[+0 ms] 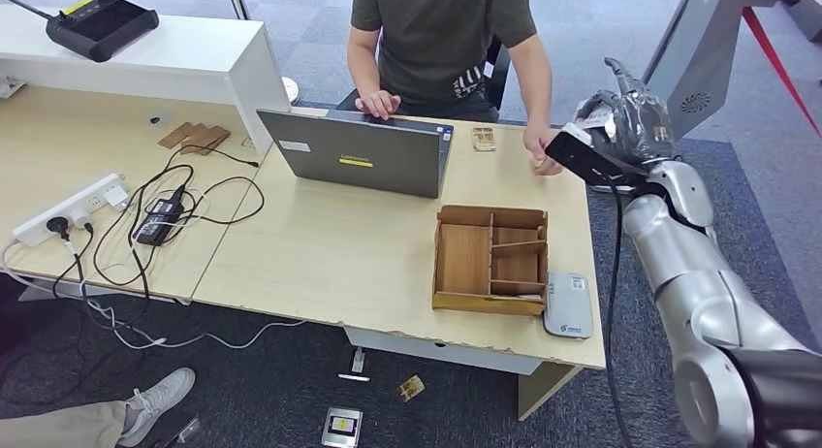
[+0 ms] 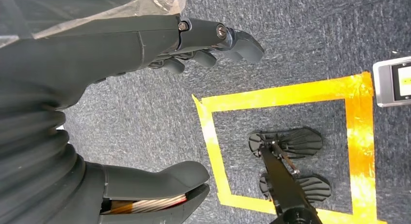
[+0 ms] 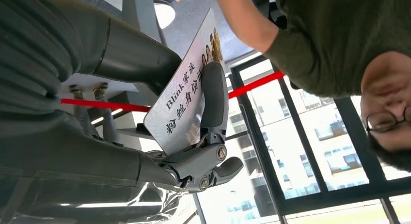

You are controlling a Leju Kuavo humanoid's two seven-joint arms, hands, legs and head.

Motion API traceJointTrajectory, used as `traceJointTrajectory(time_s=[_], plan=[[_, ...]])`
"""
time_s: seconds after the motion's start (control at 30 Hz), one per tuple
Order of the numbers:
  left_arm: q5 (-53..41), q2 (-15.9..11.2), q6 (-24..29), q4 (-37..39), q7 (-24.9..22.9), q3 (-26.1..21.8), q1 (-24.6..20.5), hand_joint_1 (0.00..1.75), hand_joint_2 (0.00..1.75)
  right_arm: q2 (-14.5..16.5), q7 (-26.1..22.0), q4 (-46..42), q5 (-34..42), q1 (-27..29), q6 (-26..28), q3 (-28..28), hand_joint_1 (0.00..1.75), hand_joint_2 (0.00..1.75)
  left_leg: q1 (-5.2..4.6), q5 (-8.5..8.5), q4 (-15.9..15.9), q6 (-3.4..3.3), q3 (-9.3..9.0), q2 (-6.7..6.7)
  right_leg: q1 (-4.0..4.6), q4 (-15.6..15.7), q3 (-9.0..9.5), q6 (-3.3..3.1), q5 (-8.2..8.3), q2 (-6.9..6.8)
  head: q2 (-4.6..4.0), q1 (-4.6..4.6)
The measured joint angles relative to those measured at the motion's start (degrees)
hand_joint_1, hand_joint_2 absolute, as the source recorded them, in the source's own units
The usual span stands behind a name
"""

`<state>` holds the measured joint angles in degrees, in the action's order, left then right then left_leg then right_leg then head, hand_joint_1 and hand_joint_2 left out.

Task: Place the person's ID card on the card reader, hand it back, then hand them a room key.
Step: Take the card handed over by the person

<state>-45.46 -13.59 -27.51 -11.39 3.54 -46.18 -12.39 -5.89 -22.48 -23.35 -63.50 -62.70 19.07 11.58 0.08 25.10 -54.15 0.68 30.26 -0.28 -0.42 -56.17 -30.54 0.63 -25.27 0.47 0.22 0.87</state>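
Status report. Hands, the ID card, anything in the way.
Right hand raised by the desk's far right edge, pinching the ID card. Left hand hangs over the floor, holding nothing. Card reader sits bare beside the wooden organizer; nothing blocks it.

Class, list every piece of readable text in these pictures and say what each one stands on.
"Blink", followed by Chinese characters: on the ID card held in the right hand.
Yellow label on the laptop lid: too small to read.
Markings on the card reader: too small to read.
Print on the person's shirt: blurred.

One laptop (image 1: 361, 155), one card reader (image 1: 568, 305), one person (image 1: 441, 41) seated at the laptop
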Motion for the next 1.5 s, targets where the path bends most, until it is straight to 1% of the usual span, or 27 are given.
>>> traceJointTrajectory(time_s=[0.17, 0.3, 0.43, 0.67, 0.9, 1.13, 1.23, 1.37, 1.5], plan=[[0.77, -0.02, 0.45, 0.0, 0.68, -0.09, 1.21, 0.0, 1.75, -2.46, -0.03, -2.12, 2.14, 0.61, -0.36, -0.84, 1.75, 1.75, 0.0, 0.01, -0.02, 0.0, 0.0, 0.0, 0.0, 0.04, 0.01, 0.0, 0.0, 0.0, 0.0, 0.0], [1.1, -0.05, 0.7, 0.0, 0.91, -0.33, 2.04, 0.0, 1.75, -4.74, 0.58, -4.07, 2.93, 2.74, -1.31, -1.59, 1.75, 1.75, 0.0, 0.01, -0.03, -0.01, 0.01, -0.01, -0.01, 0.04, 0.01, 0.0, 0.0, 0.0, 0.0, -0.01], [1.63, -0.13, 0.95, 0.0, 1.08, -0.78, 2.49, 0.0, 1.75, -6.34, 1.05, -5.6, 3.2, 4.83, -2.29, -2.06, 1.75, 1.75, 0.0, 0.01, -0.03, -0.01, 0.0, -0.01, 0.0, 0.04, 0.01, 0.0, 0.0, 0.01, 0.01, 0.01], [2.94, -0.14, 1.27, 0.0, 2.07, -2.1, 4.33, 0.0, 1.75, -8.49, 2.01, -7.33, 3.71, 11.24, -3.73, -3.19, 1.75, 1.75, 0.05, 0.03, -0.02, 0.0, 0.03, -0.01, 0.03, 0.04, 0.0, 0.0, 0.0, 0.0, 0.0, 0.0], [2.95, -0.16, 2.14, 0.0, 1.81, -3.11, 4.66, 0.0, 1.75, -9.58, 2.31, -8.76, 5.5, 17.22, -6.84, -4.75, 1.75, 1.75, 0.05, 0.04, -0.02, 0.0, 0.05, -0.02, 0.03, 0.04, -0.01, 0.0, 0.0, 0.0, 0.0, 0.0], [2.54, -0.19, 2.2, 0.0, 1.66, -3.86, 4.69, 0.0, 1.75, -9.94, 0.25, -10.9, 8.23, 23.68, -12.32, -6.62, 1.75, 1.75, 0.05, 0.04, -0.02, 0.0, 0.05, -0.03, 0.04, 0.04, 0.0, 0.0, -0.01, 0.0, 0.0, -0.01], [2.34, -0.36, 2.22, 0.0, 1.34, -4.05, 4.7, 0.0, 1.75, -10.13, 0.73, -13.7, 8.86, 27.43, -14.86, -7.09, 1.75, 1.75, 0.05, 0.05, -0.02, -0.01, 0.05, -0.03, 0.04, 0.04, 0.0, 0.0, -0.01, 0.0, 0.0, 0.0], [2.14, -0.63, 2.22, 0.0, 1.09, -4.39, 4.71, 0.0, 1.75, -10.68, 2.72, -19.15, 9.54, 32.58, -18.96, -7.45, 1.75, 1.75, 0.05, 0.08, -0.02, -0.01, 0.06, -0.03, 0.04, 0.05, 0.0, 0.0, -0.02, 0.0, 0.0, 0.01], [2.21, -0.91, 2.27, 0.0, 0.69, -4.7, 4.7, 0.0, 1.75, -11.0, 3.88, -24.71, 9.76, 36.99, -21.41, -7.67, 1.75, 1.75, 0.05, 0.08, -0.01, -0.01, 0.05, -0.02, 0.04, 0.05, 0.0, 0.0, -0.02, 0.0, 0.0, 0.01]])
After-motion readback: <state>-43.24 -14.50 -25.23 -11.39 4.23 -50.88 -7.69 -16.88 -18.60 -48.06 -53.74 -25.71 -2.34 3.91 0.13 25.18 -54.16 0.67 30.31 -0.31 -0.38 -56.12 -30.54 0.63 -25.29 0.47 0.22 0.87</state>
